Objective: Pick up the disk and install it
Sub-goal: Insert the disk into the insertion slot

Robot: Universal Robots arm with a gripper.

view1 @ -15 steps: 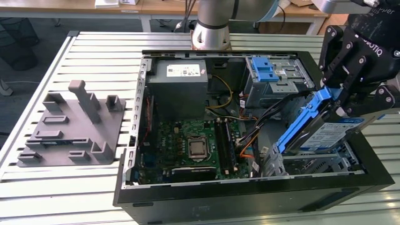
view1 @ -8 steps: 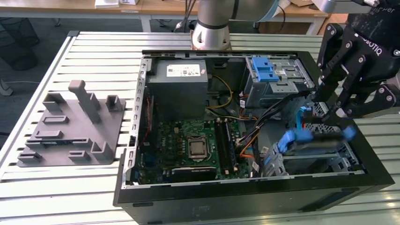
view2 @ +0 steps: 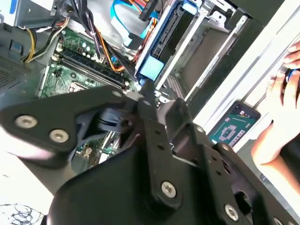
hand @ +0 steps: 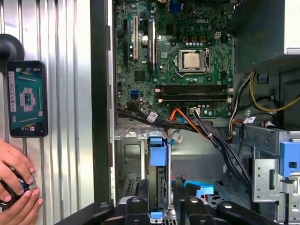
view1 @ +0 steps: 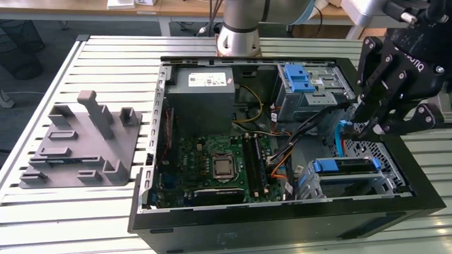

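A big worktop (view1: pixel 71 211) made of long silver metal strips filled most of the room. Behind it stood a brown desk (view1: pixel 183 8), and a black wire bin (view1: pixel 18 45) sat on the dark floor.

A black computer box (view1: pixel 282 222) lay open on the worktop. Inside it were a green board (view1: pixel 219 166) and a grey power box (view1: pixel 205 95). The robot arm (view1: pixel 240 32) stood at the far edge of the worktop, just behind the computer box. A grey plastic stand (view1: pixel 81 145) lay on the worktop, toward the exterior view's left.

The black claw (view1: pixel 360 129) hung over the corner of the computer box on the exterior view's right. It was empty and clear of the disk (view1: pixel 342 138). The disk stood up on its thin edge, with its blue rail showing, right at a silver metal cage (hand: pixel 129 159).

A phone (hand: pixel 27 98) with a green screen lay on the worktop beside the computer box. A person's hand (hand: pixel 16 187) rested near the phone.
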